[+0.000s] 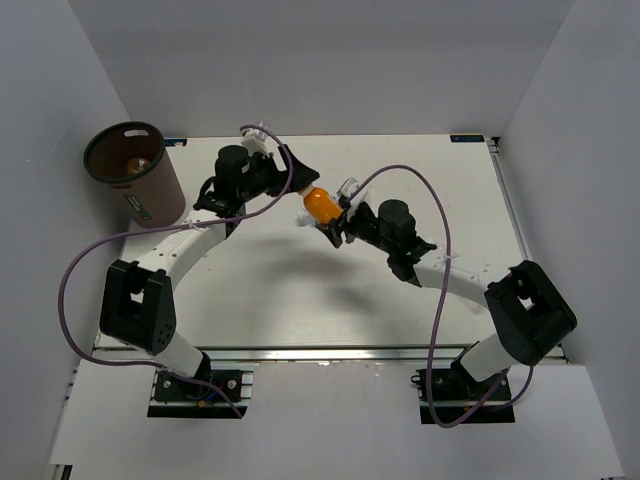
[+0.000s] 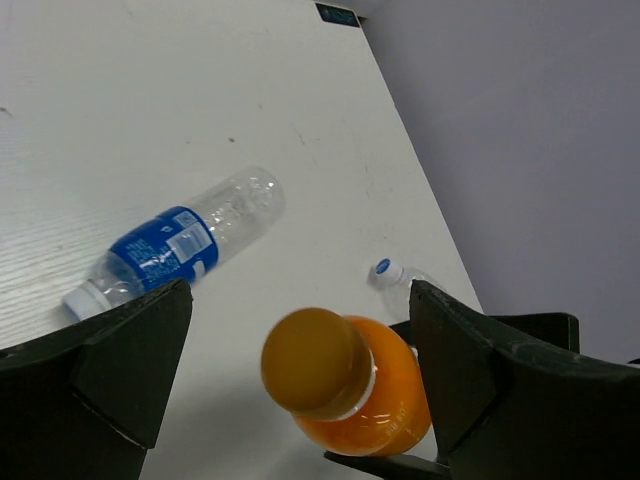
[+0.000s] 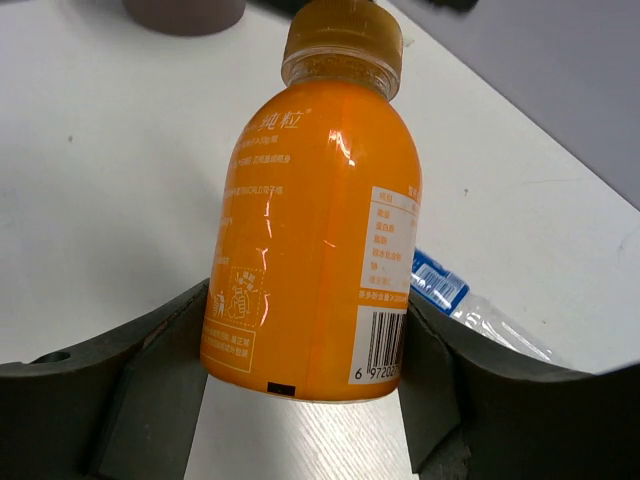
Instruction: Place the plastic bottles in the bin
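White tabletop [image 1: 300, 300], nearer its far edge: right pincer [image 1: 335, 215] grips the orange-filled bottle [image 1: 320, 206] low on its smooth, probably stiff and weighty body; left pincer [image 1: 300, 175] gapes alongside; bin [image 1: 160, 195] at far-left corner

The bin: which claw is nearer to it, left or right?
Left. In the top view the left claw stands open right of the bin; the right claw, farther right, grips the orange bottle.
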